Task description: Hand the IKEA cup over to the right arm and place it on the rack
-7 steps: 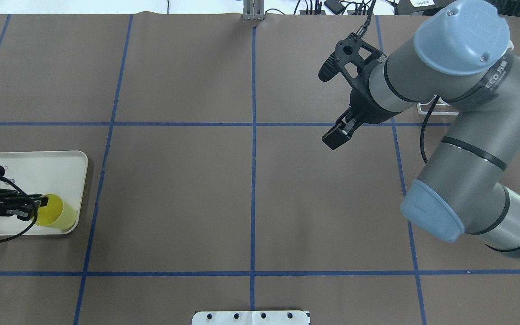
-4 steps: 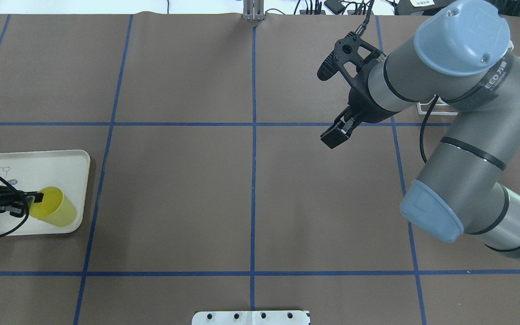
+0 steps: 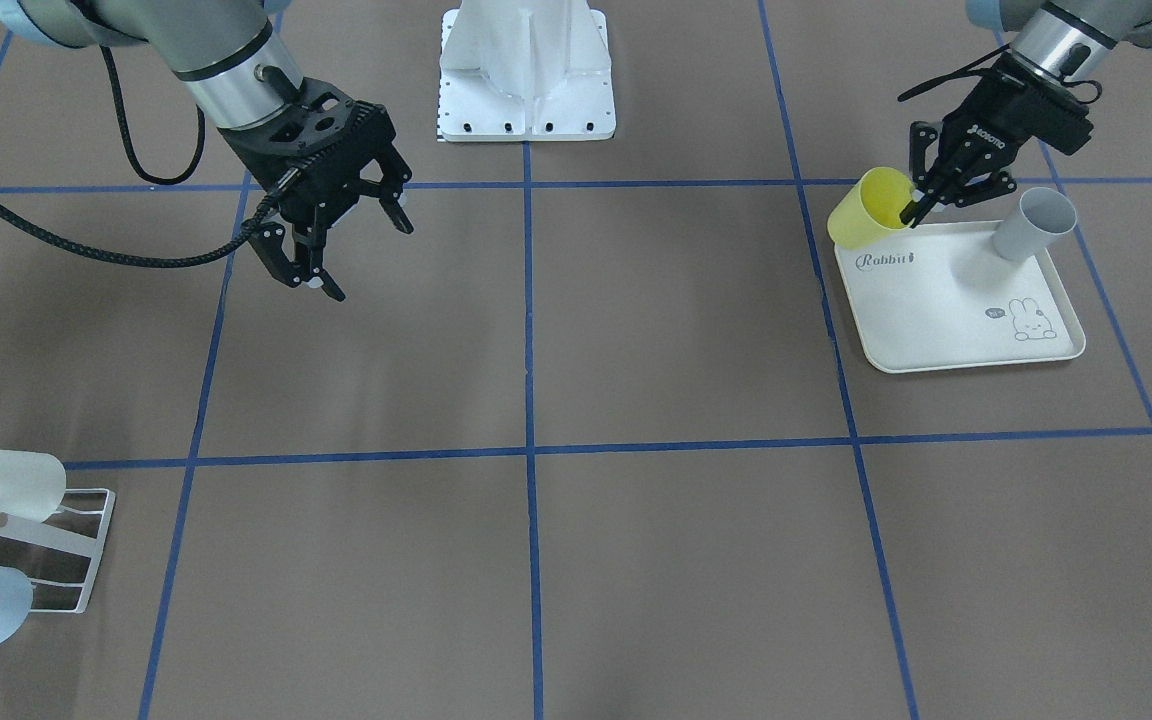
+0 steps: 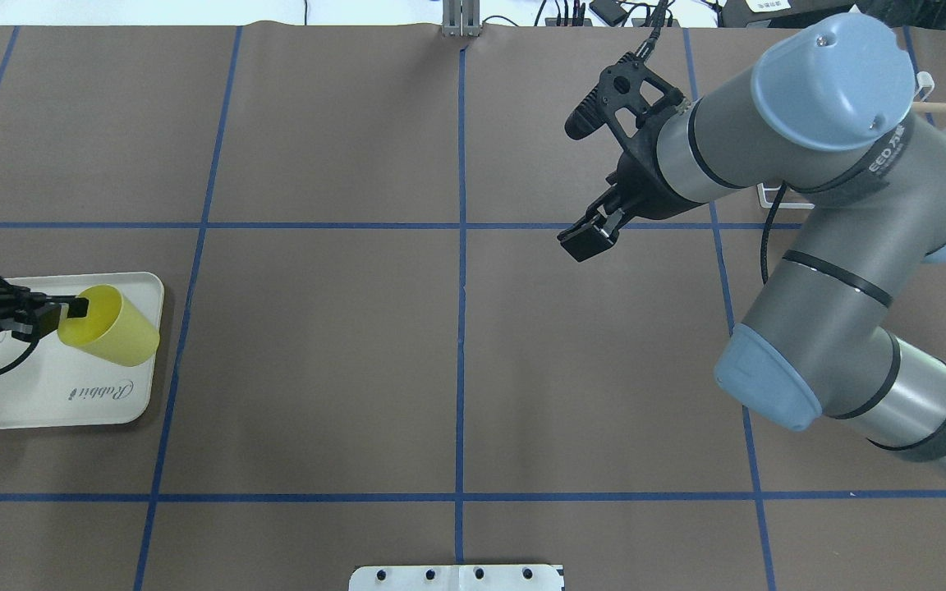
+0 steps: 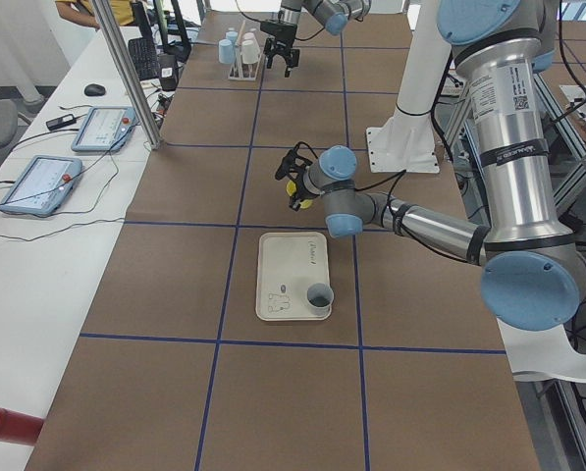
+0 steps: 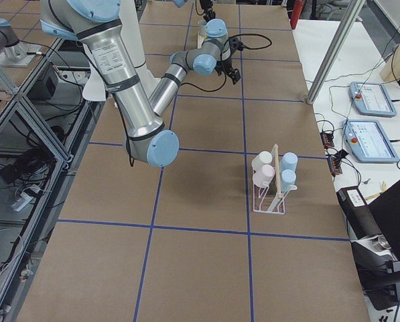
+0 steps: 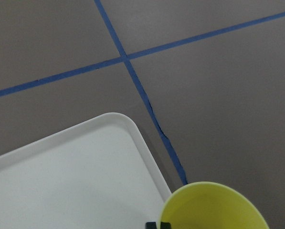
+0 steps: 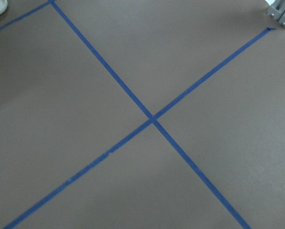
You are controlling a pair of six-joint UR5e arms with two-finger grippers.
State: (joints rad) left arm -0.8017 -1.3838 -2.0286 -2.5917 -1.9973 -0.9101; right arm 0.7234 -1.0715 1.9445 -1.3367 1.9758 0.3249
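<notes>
Now your left gripper (image 3: 921,207) pinches the rim of the tilted yellow plastic cup (image 3: 864,210) over a corner of the cream rabbit-printed tray (image 3: 936,325), near an upright grey cup (image 3: 1031,225); your right gripper (image 3: 361,255) hangs spread apart.

Bright, even light from overhead fills the room. The brown worktop (image 4: 317,369) looks matte. Shadows are soft and faint; the grey cup (image 3: 1034,222) casts a pale one across the white tray (image 3: 936,320). Fixed cameras are sharp. Both wrist views look softer, and the yellow cup (image 7: 214,207) at the frame's bottom edge is blurred.
</notes>
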